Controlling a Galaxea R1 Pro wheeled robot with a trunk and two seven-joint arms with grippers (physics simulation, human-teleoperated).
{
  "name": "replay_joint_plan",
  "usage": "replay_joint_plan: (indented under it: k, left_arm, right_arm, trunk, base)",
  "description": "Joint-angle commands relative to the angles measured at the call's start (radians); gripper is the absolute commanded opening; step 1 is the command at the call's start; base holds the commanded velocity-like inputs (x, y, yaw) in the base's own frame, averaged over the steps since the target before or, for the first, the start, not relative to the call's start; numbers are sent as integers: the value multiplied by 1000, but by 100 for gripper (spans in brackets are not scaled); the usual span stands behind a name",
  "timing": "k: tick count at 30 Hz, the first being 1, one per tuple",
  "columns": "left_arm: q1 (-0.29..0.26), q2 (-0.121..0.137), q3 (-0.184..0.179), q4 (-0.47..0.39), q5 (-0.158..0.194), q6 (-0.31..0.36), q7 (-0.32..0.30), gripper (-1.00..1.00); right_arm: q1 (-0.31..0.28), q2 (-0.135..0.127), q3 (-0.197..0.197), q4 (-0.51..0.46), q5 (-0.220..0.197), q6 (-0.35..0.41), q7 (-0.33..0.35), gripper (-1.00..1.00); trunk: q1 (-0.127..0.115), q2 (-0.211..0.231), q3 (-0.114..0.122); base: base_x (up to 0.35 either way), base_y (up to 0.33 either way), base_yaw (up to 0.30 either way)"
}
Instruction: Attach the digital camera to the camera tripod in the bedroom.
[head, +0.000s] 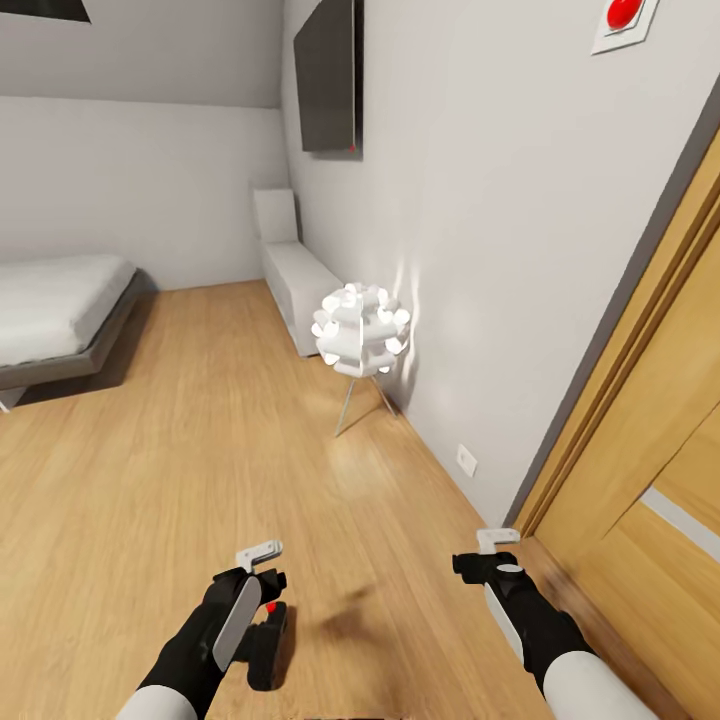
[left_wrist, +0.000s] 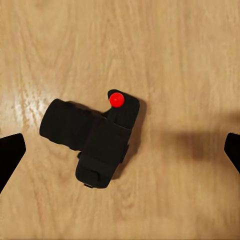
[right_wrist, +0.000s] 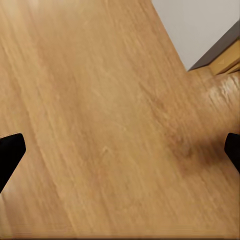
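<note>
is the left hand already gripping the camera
No: in the left wrist view the digital camera lies on the wood floor, with the left hand's fingertips spread well clear of it.

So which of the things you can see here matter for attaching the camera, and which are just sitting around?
For the job:
- digital camera, lying on the wood floor
- left gripper, open above the camera

Just there:
- white lamp on thin metal legs
- low grey bed
- white bench by the wall
- wooden door
- right gripper, open over bare floor

Matt black digital camera (left_wrist: 95, 140), glossy wood floor (head: 200, 450)
</note>
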Motion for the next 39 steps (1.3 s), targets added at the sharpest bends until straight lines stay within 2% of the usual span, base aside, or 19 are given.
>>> replay_joint_plan:
  k: [1, 21, 39]
  left_arm:
    - [0, 0, -3, -1, 7, 2, 10, 100]
    - [0, -5, -1, 42, -76, 0, 8, 100]
    - [0, -5, -2, 51, -81, -1, 8, 100]
  right_arm:
    - [0, 0, 0, -2, 5, 7, -2, 100]
    - [0, 0, 0, -2, 4, 7, -4, 100]
    - [0, 0, 0, -2, 3, 5, -3, 100]
  trunk:
    - [0, -1, -5]
    - [9, -5, -82]
    - [17, -10, -152]
  base:
    - [0, 0, 0]
    - [0, 0, 0]
    - [0, 0, 0]
